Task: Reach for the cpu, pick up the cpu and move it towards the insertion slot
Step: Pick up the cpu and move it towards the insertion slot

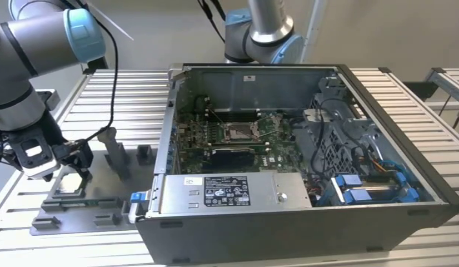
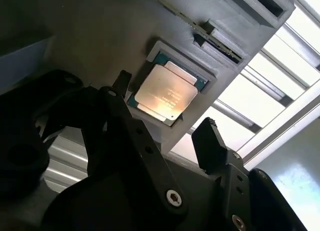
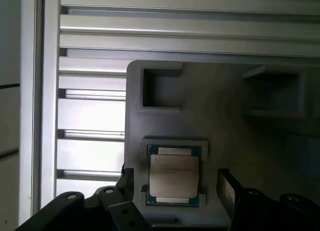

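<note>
The cpu [image 2: 167, 93] [image 3: 174, 177] lies flat in a square recess of the grey plastic tray [image 1: 75, 214] [image 3: 225, 131], its silvery top facing up. My gripper [image 1: 70, 167] [image 2: 165, 105] [image 3: 175, 185] hangs just above it, open, with one black finger [image 2: 207, 138] [image 3: 227, 188] on each side and nothing held. The insertion slot [image 1: 237, 132] is a silver-framed socket on the green board inside the open computer case, well towards the exterior view's right of the gripper.
The open computer case [image 1: 304, 217] stands on a ribbed metal table [image 1: 118, 94], with a power supply box [image 1: 229, 192] and cables inside. Grey posts and blocks [image 1: 114, 153] rise from the tray near the gripper. A second robot arm [image 1: 263, 30] stands behind the case.
</note>
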`<state>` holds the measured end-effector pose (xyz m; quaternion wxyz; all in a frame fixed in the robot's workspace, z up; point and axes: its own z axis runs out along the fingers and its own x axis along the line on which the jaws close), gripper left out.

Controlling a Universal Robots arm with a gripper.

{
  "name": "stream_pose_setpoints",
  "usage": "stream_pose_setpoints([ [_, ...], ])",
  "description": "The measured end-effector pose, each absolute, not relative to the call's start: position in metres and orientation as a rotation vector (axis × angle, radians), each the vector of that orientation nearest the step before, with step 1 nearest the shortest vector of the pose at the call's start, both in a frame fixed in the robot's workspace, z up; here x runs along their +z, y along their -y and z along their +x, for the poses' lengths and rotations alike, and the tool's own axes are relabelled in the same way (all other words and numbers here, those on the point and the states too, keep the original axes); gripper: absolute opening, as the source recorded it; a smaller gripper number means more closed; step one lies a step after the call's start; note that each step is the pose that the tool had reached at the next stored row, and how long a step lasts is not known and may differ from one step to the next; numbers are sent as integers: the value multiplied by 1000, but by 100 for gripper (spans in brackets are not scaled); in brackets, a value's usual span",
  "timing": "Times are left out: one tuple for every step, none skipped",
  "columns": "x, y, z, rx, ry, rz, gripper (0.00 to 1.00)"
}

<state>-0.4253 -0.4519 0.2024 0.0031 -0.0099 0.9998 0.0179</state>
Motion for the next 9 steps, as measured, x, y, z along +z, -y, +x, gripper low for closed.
stream_pose_setpoints([
  [202, 452, -425, 56, -3135, -31, 100],
  [201, 452, -426, 56, -3135, -31, 100],
  [200, 452, -426, 56, -3135, -31, 100],
  [199, 452, -426, 56, -3135, -31, 100],
  [198, 453, -426, 56, -3135, -31, 100],
  [197, 453, -426, 56, -3135, -31, 100],
  [196, 453, -426, 56, -3135, -31, 100],
  [196, 453, -426, 56, -3135, -31, 100],
  [195, 453, -426, 56, -3135, -31, 100],
])
